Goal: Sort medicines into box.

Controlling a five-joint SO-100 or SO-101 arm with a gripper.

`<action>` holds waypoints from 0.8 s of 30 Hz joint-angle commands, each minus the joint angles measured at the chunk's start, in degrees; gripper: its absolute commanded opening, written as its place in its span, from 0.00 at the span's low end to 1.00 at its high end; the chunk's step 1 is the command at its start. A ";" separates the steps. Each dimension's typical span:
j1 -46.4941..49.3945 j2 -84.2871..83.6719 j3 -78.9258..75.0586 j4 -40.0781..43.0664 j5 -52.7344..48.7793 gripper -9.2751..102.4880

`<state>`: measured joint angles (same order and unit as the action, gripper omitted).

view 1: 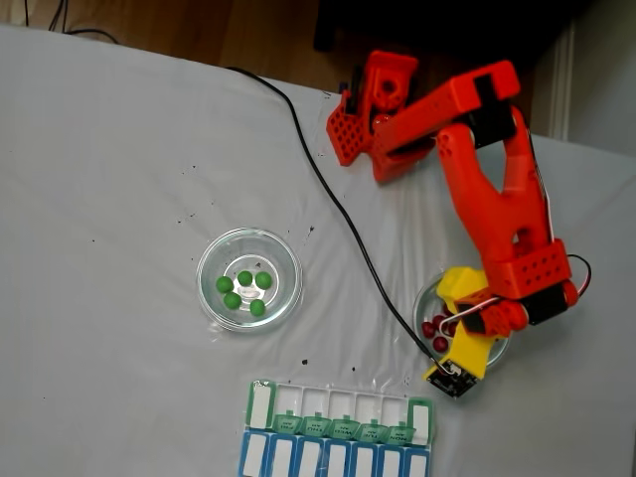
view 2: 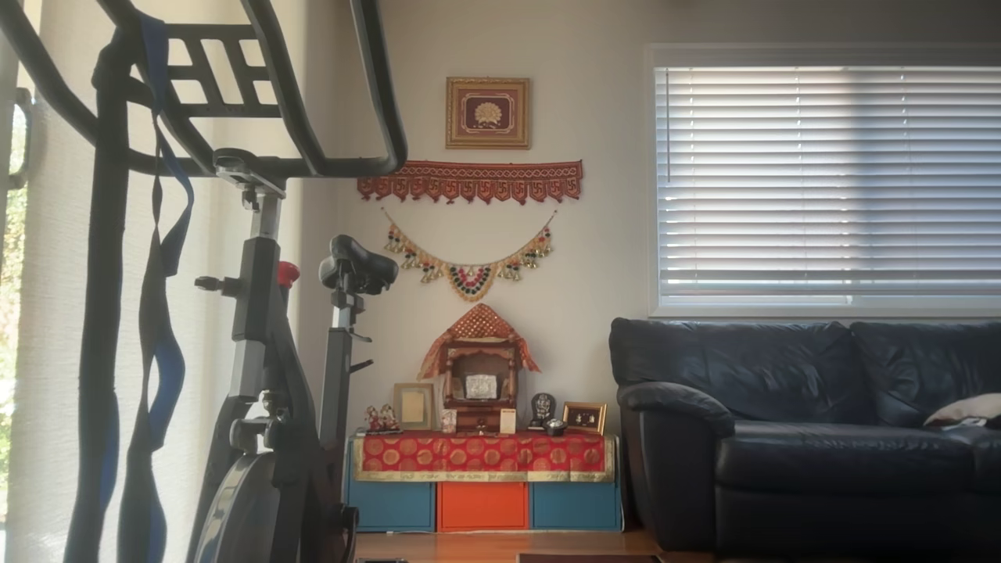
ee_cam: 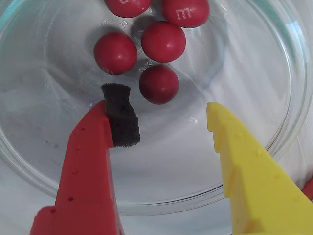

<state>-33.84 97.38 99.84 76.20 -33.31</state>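
Note:
Several dark red medicines lie in a clear glass dish right under my gripper. The gripper is open, its red finger with a black foam pad on the left and its yellow finger on the right, with nothing between them. The nearest red ball sits just beyond the fingertips. In the fixed view the gripper hangs over the right dish with the red medicines. Several green medicines rest in the left dish. The box lies at the front edge.
A blue-and-white organiser row lies against the box's front side. A black cable runs from the back of the table to the right dish. The arm's base stands at the back. Black specks dot the white cloth.

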 commanded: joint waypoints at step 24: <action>0.35 0.26 -1.14 -4.13 -1.58 0.29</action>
<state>-33.13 96.42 99.84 72.60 -34.45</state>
